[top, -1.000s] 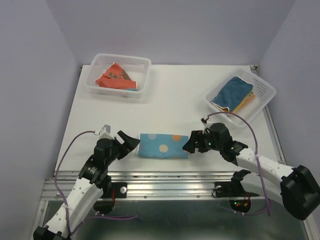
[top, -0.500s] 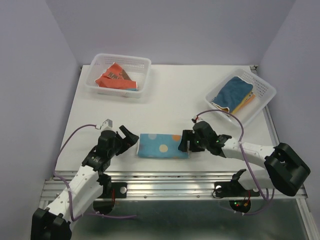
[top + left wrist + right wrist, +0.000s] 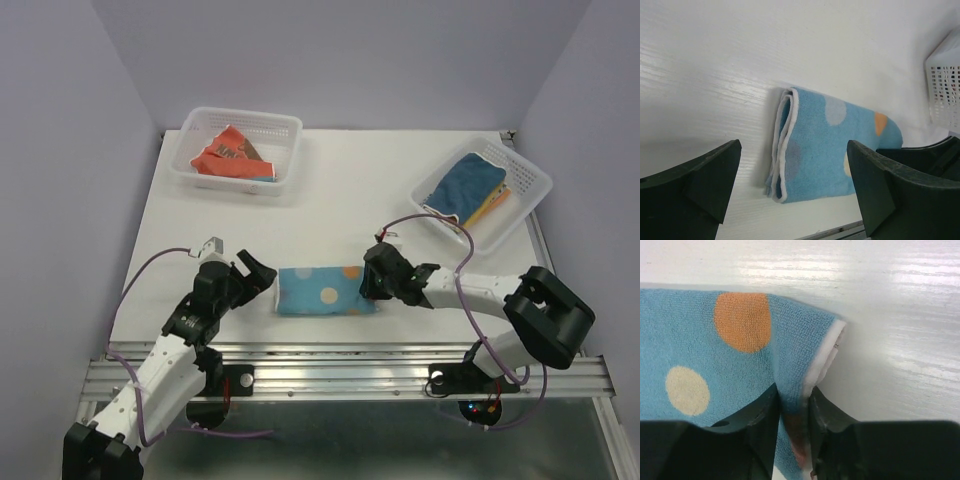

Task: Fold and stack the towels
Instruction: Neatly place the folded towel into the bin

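Light blue dotted towel lay folded into long strip on table, close to near edge, centre, between both arms. Right gripper narrow, fingers pinched on raised fold at towel's right end, white hem showing just beside them. Left gripper spread wide, holding nothing, just left of towel's layered left end. Red-orange towels bunched in far-left basket. Blue and yellow towels lay in far-right basket.
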`<state>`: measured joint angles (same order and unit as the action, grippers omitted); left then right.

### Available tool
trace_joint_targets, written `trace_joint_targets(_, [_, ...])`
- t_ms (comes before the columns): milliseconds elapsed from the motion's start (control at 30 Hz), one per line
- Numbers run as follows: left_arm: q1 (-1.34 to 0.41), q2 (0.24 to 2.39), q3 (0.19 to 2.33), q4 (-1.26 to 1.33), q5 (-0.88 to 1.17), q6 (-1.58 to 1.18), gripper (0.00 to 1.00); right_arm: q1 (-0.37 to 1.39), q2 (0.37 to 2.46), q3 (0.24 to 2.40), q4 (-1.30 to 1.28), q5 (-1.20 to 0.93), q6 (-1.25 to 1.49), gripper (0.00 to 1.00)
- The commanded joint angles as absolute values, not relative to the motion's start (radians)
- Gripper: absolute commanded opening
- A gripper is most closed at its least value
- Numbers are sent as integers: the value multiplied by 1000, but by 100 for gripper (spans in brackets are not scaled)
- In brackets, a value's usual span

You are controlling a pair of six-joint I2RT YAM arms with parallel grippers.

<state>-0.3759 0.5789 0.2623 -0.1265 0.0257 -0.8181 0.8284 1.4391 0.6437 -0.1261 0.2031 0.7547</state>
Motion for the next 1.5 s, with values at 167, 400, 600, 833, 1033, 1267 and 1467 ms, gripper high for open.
trace_joint_targets(167, [-379,568,301,-94,18,-795,99,844,1480,696,-236,337,689,7])
trace_joint_targets(400, [-379,594,314,-91,15,-789,99,842,1437,788,-281,475,416,1])
trace_joint_targets(600, [-379,600,328,-84,8,-781,99,776,1384,863,-314,568,91,1])
trace_joint_targets(833, [-377,636,341,-97,-34,-785,99,606,1283,882,-318,462,-309,1])
trace_joint_targets(1033, [-377,687,357,-89,-26,-770,99,514,1253,932,-299,431,-607,1])
trace_joint_targets(1267, [-379,704,365,-100,-32,-770,99,391,1296,1110,-377,403,-748,1])
trace_joint_targets(1467, [-379,687,383,-133,-78,-793,99,305,1348,1210,-359,382,-836,1])
